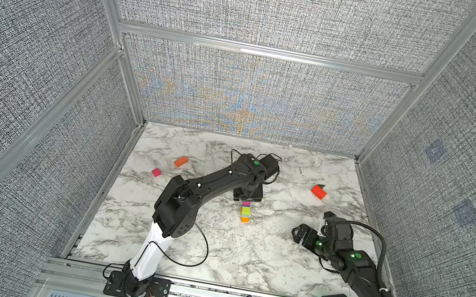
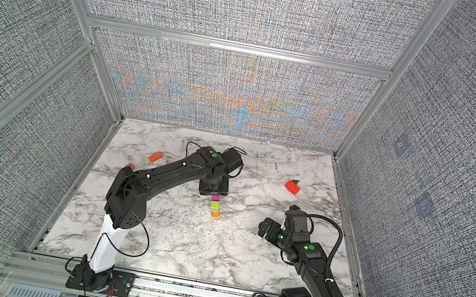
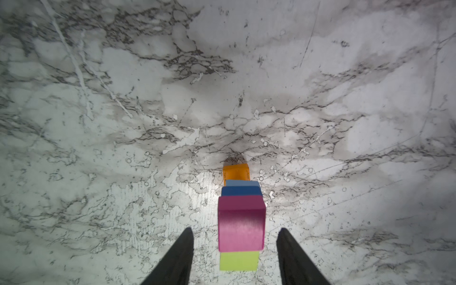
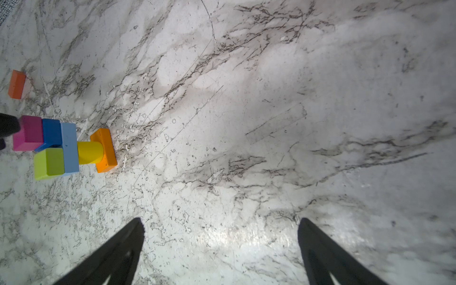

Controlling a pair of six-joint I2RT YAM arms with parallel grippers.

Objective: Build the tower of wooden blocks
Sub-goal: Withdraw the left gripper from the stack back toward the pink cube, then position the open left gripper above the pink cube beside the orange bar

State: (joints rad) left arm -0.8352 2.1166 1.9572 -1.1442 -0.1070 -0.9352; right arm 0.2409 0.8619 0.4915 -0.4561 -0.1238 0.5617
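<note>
The wood block tower is standing near the middle of the marble bench. The left end effector is hanging straight above it, fingers apart and flanking the top magenta block. Bare marble is showing on both sides, so it is gripping nothing. The right end effector is hovering well off to the right, fingers spread wide over bare bench.

Loose pieces are lying well apart from the tower: an orange block and a small pink block at the far left, and a chunky red-orange piece at the far right.

In both top views the left wrist is covering its own fingertips, and in a top view the left arm is hiding most of the pink block. A dark shape is peeking out behind the red-orange piece, too small to make out. In the left wrist view the magenta block is masking most of the tiers beneath it. The right wrist view is catching the tower only at the frame's edge, where a yellow cylinder is showing.
</note>
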